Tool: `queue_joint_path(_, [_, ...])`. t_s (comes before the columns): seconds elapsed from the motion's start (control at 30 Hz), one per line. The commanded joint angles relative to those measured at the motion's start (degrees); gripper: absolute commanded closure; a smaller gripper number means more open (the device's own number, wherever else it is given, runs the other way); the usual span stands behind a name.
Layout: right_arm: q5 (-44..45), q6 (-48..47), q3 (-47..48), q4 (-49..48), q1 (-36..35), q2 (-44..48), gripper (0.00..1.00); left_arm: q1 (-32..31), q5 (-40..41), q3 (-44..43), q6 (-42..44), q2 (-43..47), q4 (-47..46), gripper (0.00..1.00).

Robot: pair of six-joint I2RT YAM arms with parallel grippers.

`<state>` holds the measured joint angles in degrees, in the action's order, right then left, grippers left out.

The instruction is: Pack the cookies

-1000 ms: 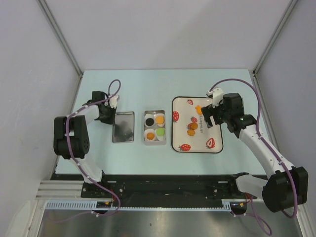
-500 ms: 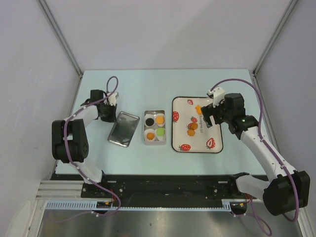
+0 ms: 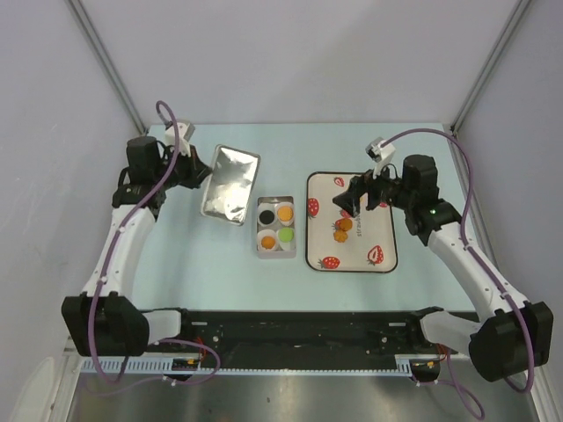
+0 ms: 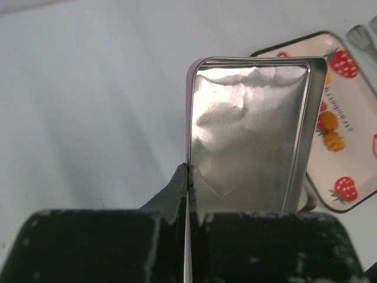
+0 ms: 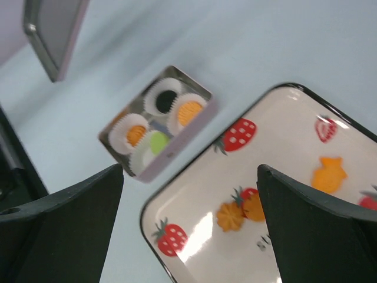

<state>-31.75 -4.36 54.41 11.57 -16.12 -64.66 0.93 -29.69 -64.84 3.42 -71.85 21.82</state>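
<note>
On the pale surface [image 3: 422, 149] you have the strawberry-print tray [image 3: 325, 233] at the right. Your right pincer [image 5: 189, 168] hangs over it with its fingers wide apart and nothing between them. At the left, your left pincer [image 4: 186, 177] is clamped on one edge of the shiny lid [image 3: 230, 185], which it holds tilted up off the surface. Between them stands the small open tin [image 3: 275, 255]. Four cookies sit inside it in white paper cups [image 5: 152, 89]: black [image 3: 266, 214] and orange [image 3: 285, 212] at the far side, orange [image 3: 267, 242] and green [image 3: 285, 236] nearer you. They lie just left of your right pincer and well clear of your left. Treat the cookies as light and probably brittle. Don't pinch them; handle the stiff tin and its slippery lid by their edges instead.
</note>
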Motion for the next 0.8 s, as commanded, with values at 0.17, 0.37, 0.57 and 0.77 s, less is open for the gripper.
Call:
queue_joint_path(0.17, [-7.19, 10.60, 2.45, -20.35, -8.22, -3.71, 0.00, -9.89, -5.11, -1.18, -12.98, 4.88, -11.62, 1.00])
queue_joint_path(0.37, [-8.06, 13.41, 2.80, -25.54, -9.28, -5.20, 0.00, -15.25, -1.60, 1.20, -16.78, 5.23, -16.90, 1.00])
queue_joint_path(0.57, [-9.12, 15.17, 3.33, -28.53, -10.60, -7.14, 0.00, -19.29, 2.25, 2.52, -18.62, 4.97, -20.68, 1.00])
queue_joint_path(0.77, [-10.26, 16.84, 3.33, -30.56, -11.21, -9.43, 0.00, -22.02, 4.47, 3.49, -19.77, 4.79, -23.49, 1.00])
